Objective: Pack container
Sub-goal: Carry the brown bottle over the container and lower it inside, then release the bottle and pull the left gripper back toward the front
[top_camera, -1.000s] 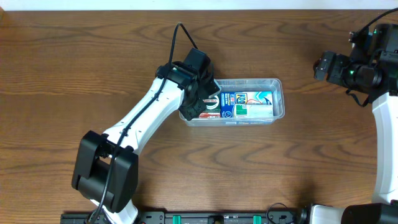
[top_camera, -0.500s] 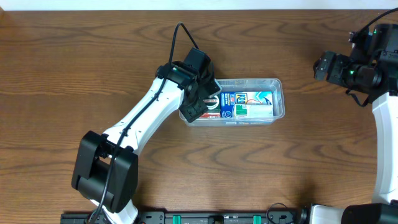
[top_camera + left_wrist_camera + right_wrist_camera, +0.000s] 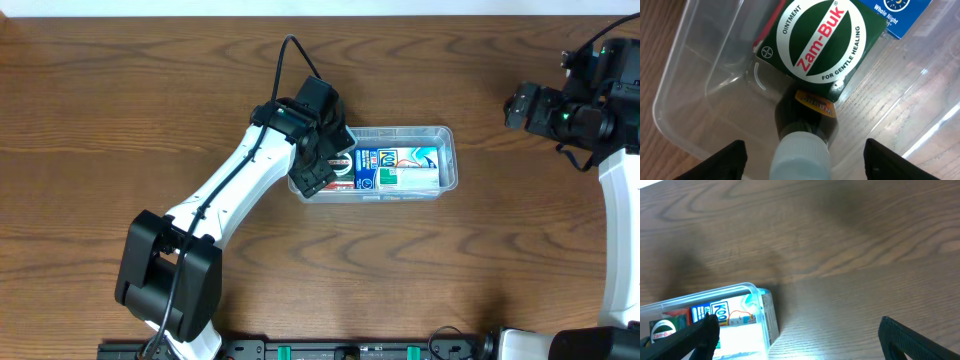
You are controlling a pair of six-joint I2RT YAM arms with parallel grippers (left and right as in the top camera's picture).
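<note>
Brown wood-grain bench (image 3: pixel 150 100) fills the overhead view. Item under task: the clear plastic container (image 3: pixel 452 160) lies near the centre of the bench, slightly right of middle, with its long axis running left to right. Its contents are visible through the walls.

At the container's left end sits a green Zam-Buk ointment box (image 3: pixel 822 40), label up. A dark bottle (image 3: pixel 807 112) with a white cap (image 3: pixel 800 157) and an orange label band lies on the container floor. The bottle's far end is covered by a corner of that box. A red edge shows from beneath the box, but that item cannot be identified. A blue carton (image 3: pixel 395 158) with white print occupies the middle of the container, just beside the ointment box.

Left tool (image 3: pixel 325 165) hangs over the container's left end, pointed down into it. In the left wrist view its two fingers (image 3: pixel 725 162) stand wide apart, one on each side of the bottle cap. Neither finger touches the cap, and the tool grips nothing.

Right tool (image 3: pixel 525 107) is held well apart from the container, above the bench near the right edge. In the right wrist view its fingers (image 3: pixel 690 340) are spread wide with mostly bare bench between them. The container's right end appears in the lower left of that view.
</note>
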